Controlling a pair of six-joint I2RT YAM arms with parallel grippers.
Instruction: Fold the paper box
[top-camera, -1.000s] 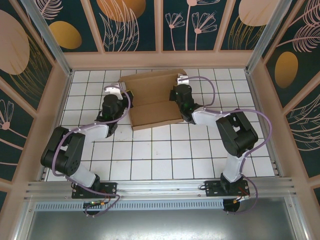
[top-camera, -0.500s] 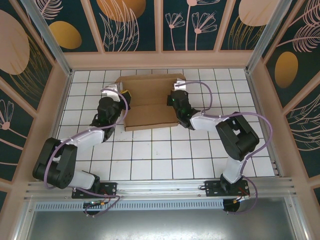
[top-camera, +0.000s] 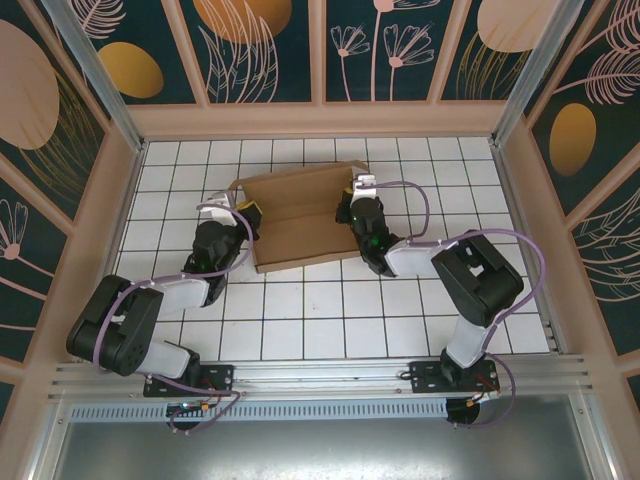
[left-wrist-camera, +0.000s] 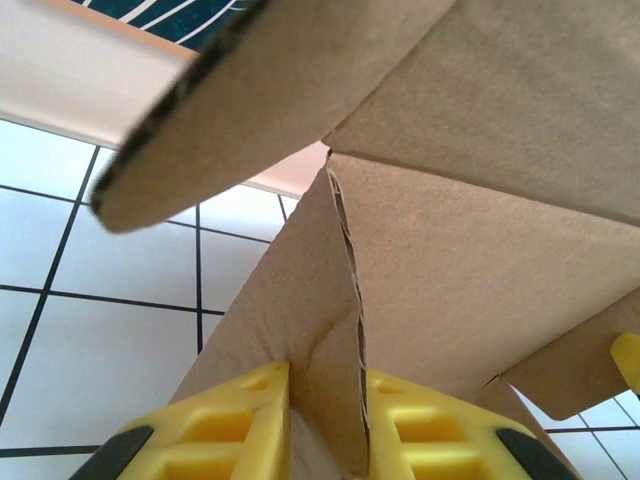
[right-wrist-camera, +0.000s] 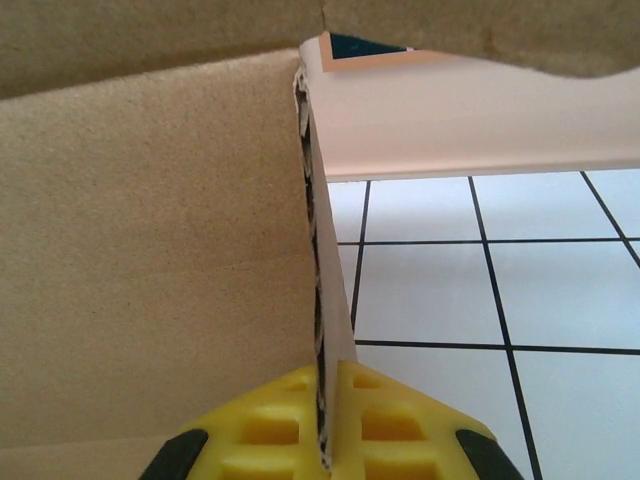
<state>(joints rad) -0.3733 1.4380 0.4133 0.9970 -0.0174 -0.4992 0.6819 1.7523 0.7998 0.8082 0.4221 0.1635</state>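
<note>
Toward the far middle of the tiled bench (top-camera: 300, 320) lies the paper box (top-camera: 300, 215), a brown corrugated sheet with a crease running across it, set between the two arms. The left fingers (left-wrist-camera: 240, 410) are part open around an upright cardboard panel at its left side, the fluted edge between the yellow pads. The right fingers (right-wrist-camera: 270, 425) are pinched fully together on a single thin wall at its right side. Judging by the look of it, the cardboard is light and fairly stiff within each panel, while it gives way readily along the scored lines. The raw surface should not slip much, though a hard pinch could crush the flutes. Side edges close to a crease seem the sensible places to hold, since the panel can then be swung without buckling. From above, both wrists cover the side flaps, so their shape and any tabs or slots cannot be made out. Whether the far panel stands up or merely tilts is hard to tell. Up close, each wrist view cuts the sheet off on all sides, and how deep either gripper reaches is hidden by the pads.
</note>
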